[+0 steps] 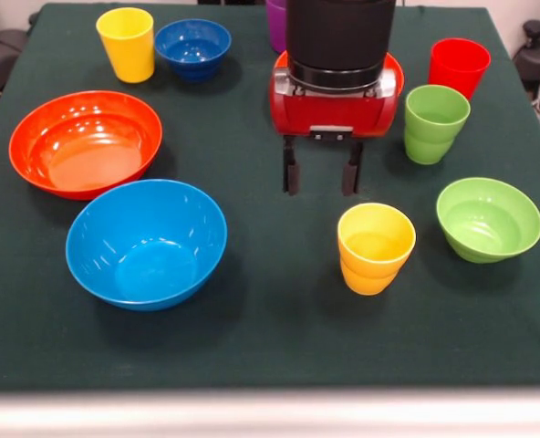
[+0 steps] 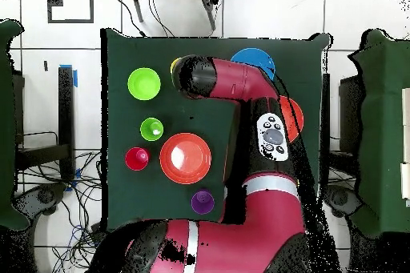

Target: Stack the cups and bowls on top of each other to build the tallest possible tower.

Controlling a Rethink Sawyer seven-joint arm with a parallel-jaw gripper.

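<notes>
My gripper (image 1: 321,173) is open and empty, its fingers pointing down over the mid table. The yellow-orange cup (image 1: 375,248) stands upright just in front of it to the right. The light blue bowl (image 1: 147,243) sits front left, with an orange-red bowl (image 1: 86,142) behind it. The red cup (image 1: 459,64) and lime green cup (image 1: 435,123) stand at the right. All stand apart; nothing is stacked. In the overhead view the arm (image 2: 232,82) hides the gripper and part of the light blue bowl (image 2: 256,60).
A yellow cup (image 1: 126,43) and small dark blue bowl (image 1: 193,47) stand far left. A lime green bowl (image 1: 489,219) sits at the right. A purple cup (image 1: 275,23) and a second orange-red bowl (image 2: 186,158) lie behind the gripper.
</notes>
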